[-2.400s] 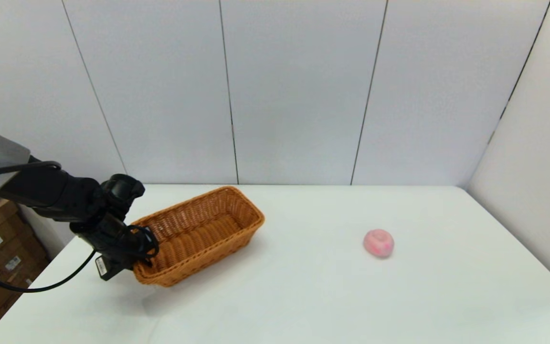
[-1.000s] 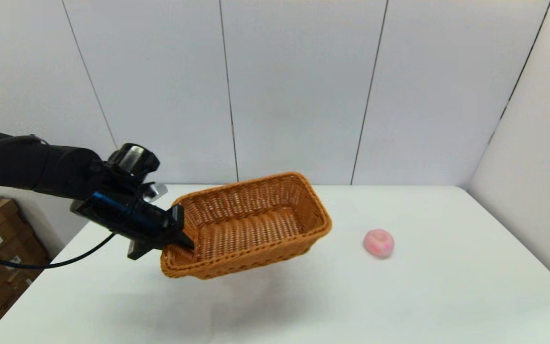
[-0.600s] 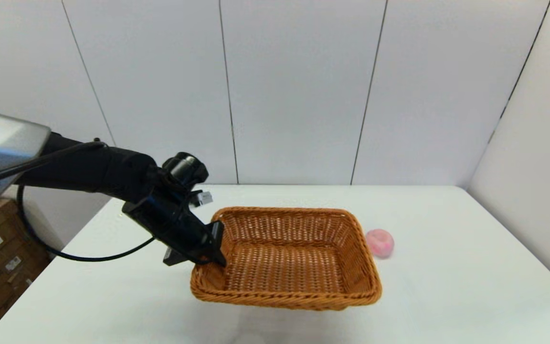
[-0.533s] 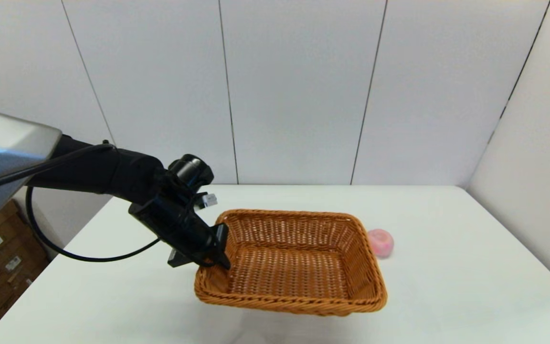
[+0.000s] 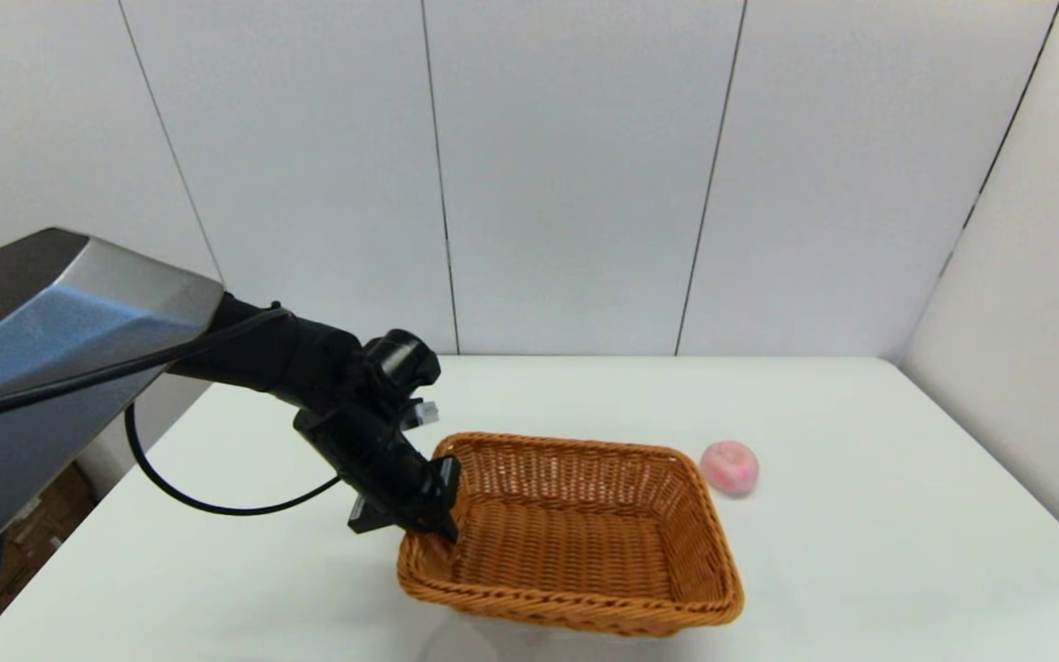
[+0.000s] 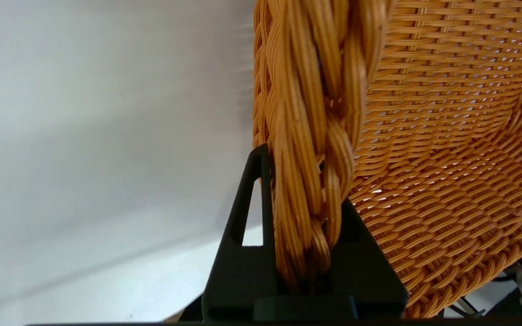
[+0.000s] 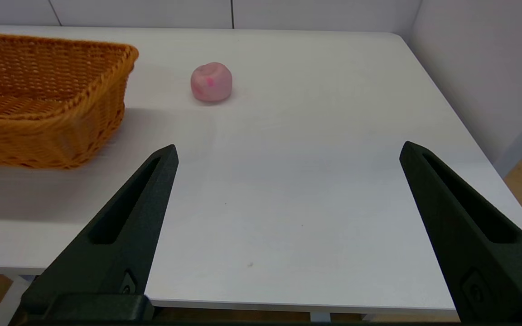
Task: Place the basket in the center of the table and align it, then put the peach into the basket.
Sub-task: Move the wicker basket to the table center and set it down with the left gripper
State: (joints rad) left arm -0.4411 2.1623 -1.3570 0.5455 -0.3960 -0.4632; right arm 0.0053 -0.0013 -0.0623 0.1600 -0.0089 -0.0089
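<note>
Basket [image 5: 575,533]: braided rim clamped between left gripper [image 6: 304,213] fingers, near mid-table [image 5: 860,570].
Peach [image 5: 729,466]: on table, just beside basket's far right corner.
Right gripper [image 7: 288,154]: fingers spread wide, empty, at near table edge.

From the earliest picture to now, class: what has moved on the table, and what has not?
The left gripper, shut on the basket rim at its left end, has carried it from the table's far-left corner toward the middle and squared it up. The peach has stayed put, and is now just beyond the basket's far right corner.
</note>
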